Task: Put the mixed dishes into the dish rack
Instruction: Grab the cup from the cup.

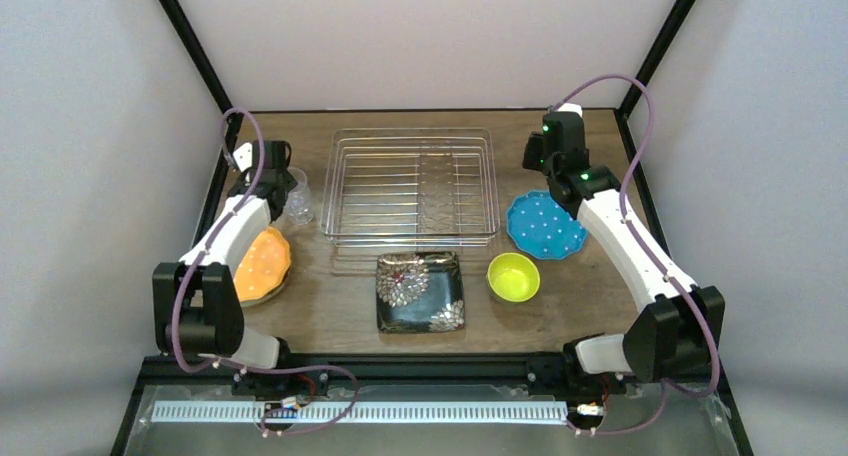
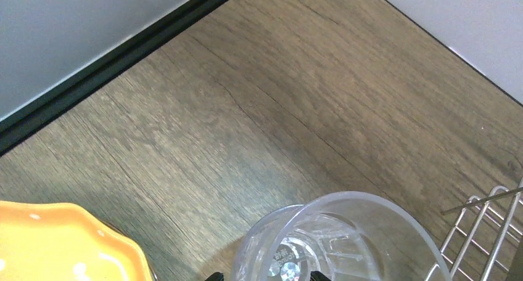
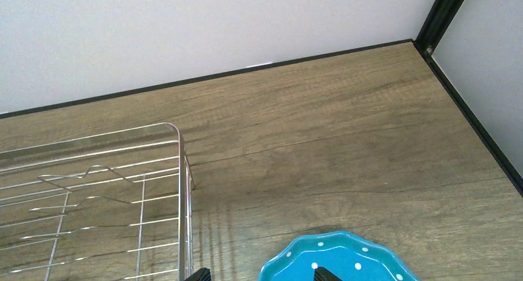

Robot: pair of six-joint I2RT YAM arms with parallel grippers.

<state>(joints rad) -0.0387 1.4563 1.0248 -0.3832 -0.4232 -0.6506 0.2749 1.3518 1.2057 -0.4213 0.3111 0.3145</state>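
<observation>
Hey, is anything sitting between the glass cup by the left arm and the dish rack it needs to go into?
Nothing visible. Only bare table separates the glass cup from the dish rack on its left side.

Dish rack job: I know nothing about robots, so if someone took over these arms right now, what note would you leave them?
Left gripper: jaws either side of the clear cup, which stands left of the rack. I cannot tell whether it is gripped.
Right gripper: open, holding nothing, by the far edge of the blue plate.
Done: nothing; the rack is empty.
Left: the cup, orange plate, black square plate, yellow-green bowl and blue plate, all on the table.
</observation>
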